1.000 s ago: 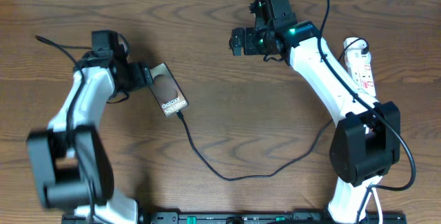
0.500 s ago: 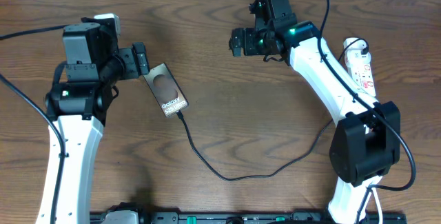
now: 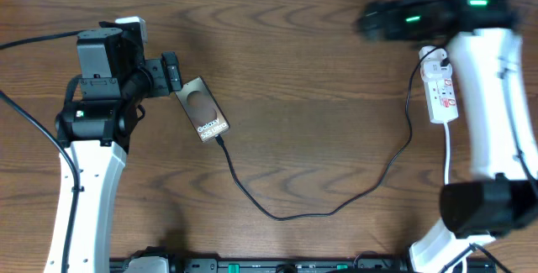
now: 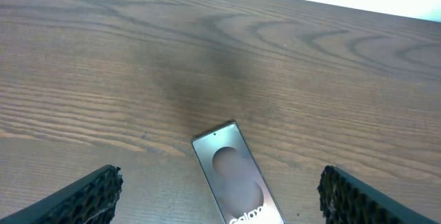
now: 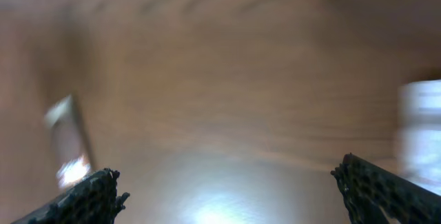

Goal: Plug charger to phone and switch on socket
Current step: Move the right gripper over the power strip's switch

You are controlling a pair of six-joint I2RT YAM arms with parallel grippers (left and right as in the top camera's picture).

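- Wooden table (image 3: 319,122), dark brown with a strong grain, carried everything in the overhead view.
- Silver-grey phone (image 3: 204,109) lay flat on the left half of the table, mirrored back up, turned at a slant, its white "Galaxy" lettering toward the lower end.
- Black charger (image 3: 286,216) met the phone's lower short edge with its plug tip. How deeply it sat could not be told. From there the cable looped down across the table and rose on the right to the upper end of the power strip (image 3: 441,92).
- White power strip lay near the right edge, well apart from the phone, red marks on its face and its white cord (image 3: 446,160) trailing down.
- Left gripper (image 3: 172,71) hovered high above the table. In the left wrist view its fingers (image 4: 89,198) were spread wide, holding nothing, with the phone (image 4: 234,179) between and below them.
- Right gripper (image 3: 370,23) was a dark blur above the table's upper right, left of the power strip.
- Right wrist view was smeared, yet the two fingers (image 5: 86,200) stood far apart with nothing between them.
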